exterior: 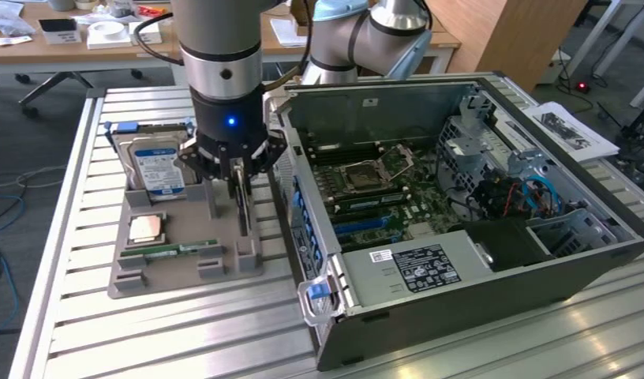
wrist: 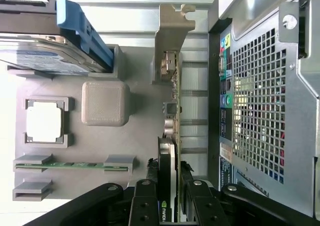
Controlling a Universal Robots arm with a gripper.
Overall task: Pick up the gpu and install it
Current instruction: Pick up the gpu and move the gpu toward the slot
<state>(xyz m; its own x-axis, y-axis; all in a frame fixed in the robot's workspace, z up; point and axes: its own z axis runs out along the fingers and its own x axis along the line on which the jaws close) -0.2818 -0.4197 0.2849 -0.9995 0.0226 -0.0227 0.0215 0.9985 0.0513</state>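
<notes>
Your gripper is pinching the graphics card, one finger on each flat side. The card stands on edge in the grey tray, just beside the open computer case.

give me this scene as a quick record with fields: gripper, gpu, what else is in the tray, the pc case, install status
gripper: shut on the gpu, a finger on each face
gpu: standing on edge at the grey tray's side nearest the case
tray also holds: hard drive, cpu, memory stick
computer case: open, motherboard exposed, to the exterior view's right of the tray
gpu installed: not yet
</notes>
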